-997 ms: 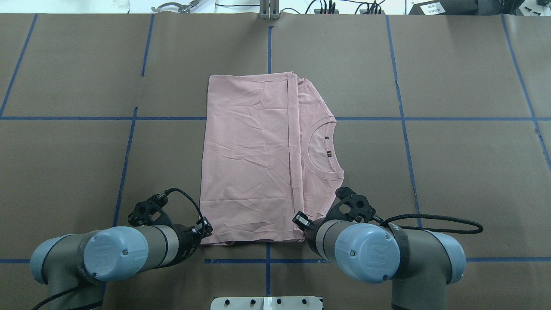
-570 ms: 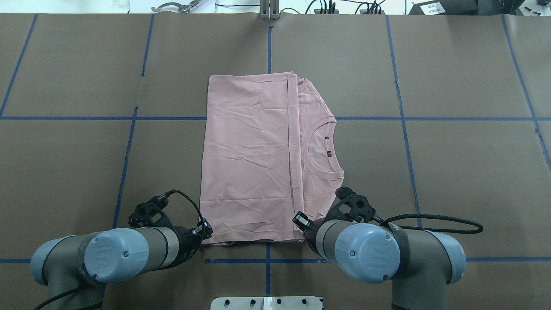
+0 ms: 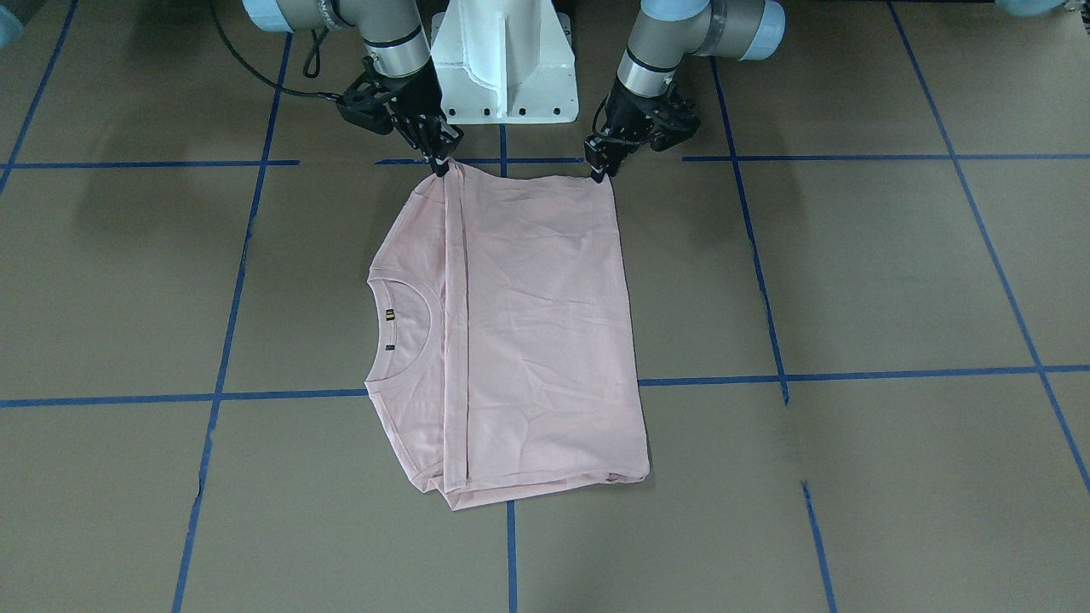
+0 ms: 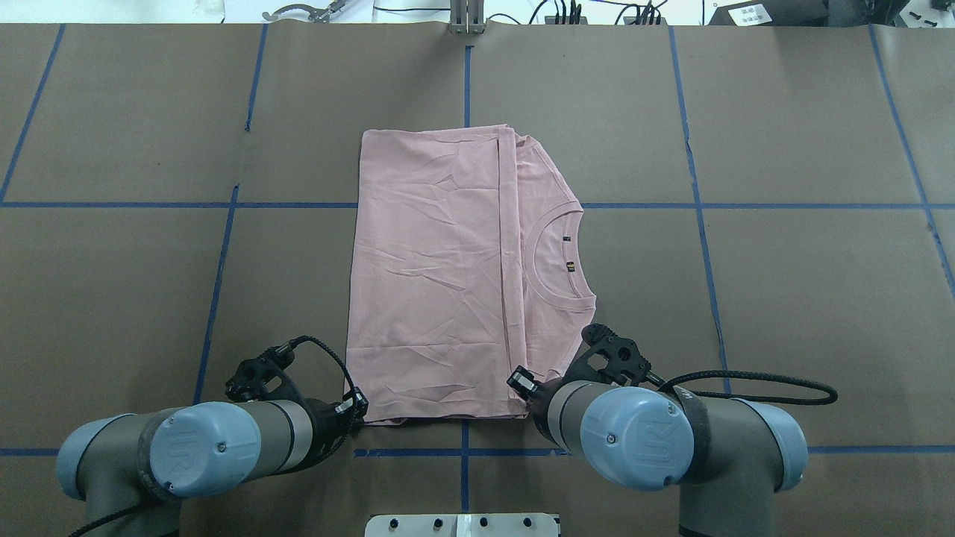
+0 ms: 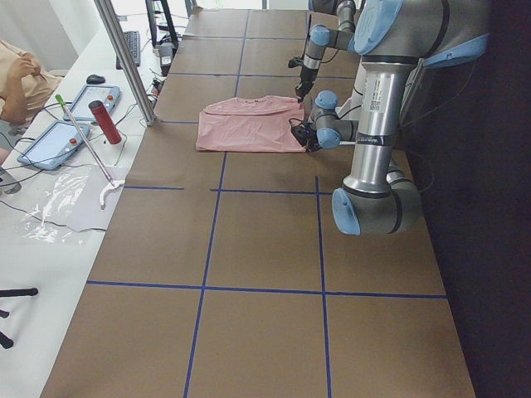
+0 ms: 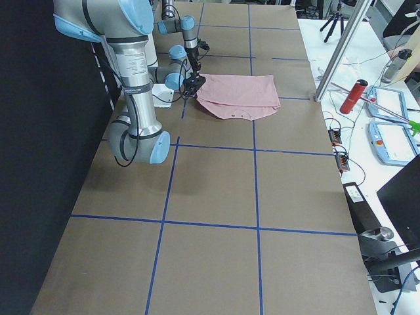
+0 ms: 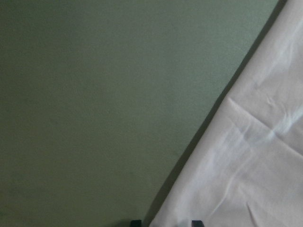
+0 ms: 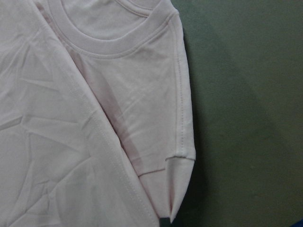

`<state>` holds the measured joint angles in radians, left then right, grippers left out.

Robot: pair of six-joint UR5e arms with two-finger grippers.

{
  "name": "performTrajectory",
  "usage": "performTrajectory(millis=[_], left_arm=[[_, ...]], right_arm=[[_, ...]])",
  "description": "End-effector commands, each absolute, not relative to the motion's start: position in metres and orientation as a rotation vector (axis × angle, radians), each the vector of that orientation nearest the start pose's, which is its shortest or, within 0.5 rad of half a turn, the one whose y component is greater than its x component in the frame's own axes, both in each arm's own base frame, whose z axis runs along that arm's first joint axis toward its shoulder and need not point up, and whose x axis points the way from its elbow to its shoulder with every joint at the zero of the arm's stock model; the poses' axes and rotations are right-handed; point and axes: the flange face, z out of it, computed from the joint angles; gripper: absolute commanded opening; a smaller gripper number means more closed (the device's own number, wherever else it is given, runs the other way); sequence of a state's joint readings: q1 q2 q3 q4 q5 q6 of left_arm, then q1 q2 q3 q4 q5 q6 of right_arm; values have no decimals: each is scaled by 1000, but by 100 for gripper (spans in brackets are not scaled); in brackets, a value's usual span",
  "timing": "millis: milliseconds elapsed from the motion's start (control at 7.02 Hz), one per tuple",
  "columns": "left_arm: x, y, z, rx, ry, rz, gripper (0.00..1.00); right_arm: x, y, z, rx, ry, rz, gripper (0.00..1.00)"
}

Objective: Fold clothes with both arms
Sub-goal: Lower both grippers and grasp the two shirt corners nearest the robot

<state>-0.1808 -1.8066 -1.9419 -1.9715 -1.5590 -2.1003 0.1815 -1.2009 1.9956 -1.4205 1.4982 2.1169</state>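
**Both jaws at shirt's near edge**

Nearest: left arm [image 4: 201,451], left jaws apart, astride the near corner of the pink T-shirt [image 4: 433,276], cloth between them. Then right arm [image 4: 642,440], right jaws clamped on the near sleeve corner, cloth drawn to a point. Beyond the jaws the shirt lies folded flat on the brown counter [image 4: 783,298]; neckline [image 4: 533,257] ahead of the right jaws.

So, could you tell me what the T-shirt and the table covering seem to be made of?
T-shirt: likely soft, matte cotton jersey; fine creases, ribbed collar, stitched hems. Table covering: probably matte brown paper sheets; flat, with blue tape lines across it.
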Motion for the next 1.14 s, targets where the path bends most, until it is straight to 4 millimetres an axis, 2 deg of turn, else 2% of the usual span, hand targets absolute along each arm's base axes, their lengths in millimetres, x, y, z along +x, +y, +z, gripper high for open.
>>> performTrajectory(millis=[0, 285, 427, 570, 712, 855, 997], left_arm=[[526, -231, 321, -186, 1013, -679, 0], [522, -231, 313, -192, 1029, -678, 0], [509, -232, 296, -197, 1068, -679, 0], [487, -228, 274, -219, 1088, -693, 0], [460, -214, 239, -284, 1050, -703, 0], [428, -206, 203, -314, 1067, -700, 0], [417, -208, 181, -321, 1095, -696, 0]], right_arm=[[-533, -241, 257, -107, -961, 705, 0], [-532, -241, 259, -106, -958, 705, 0], [-531, -241, 259, -106, -959, 709, 0], [-519, -242, 250, -107, -983, 719, 0], [-490, -219, 246, -123, -952, 719, 0], [-455, -206, 221, -138, -932, 733, 0], [-429, -212, 198, -128, -916, 745, 0]])
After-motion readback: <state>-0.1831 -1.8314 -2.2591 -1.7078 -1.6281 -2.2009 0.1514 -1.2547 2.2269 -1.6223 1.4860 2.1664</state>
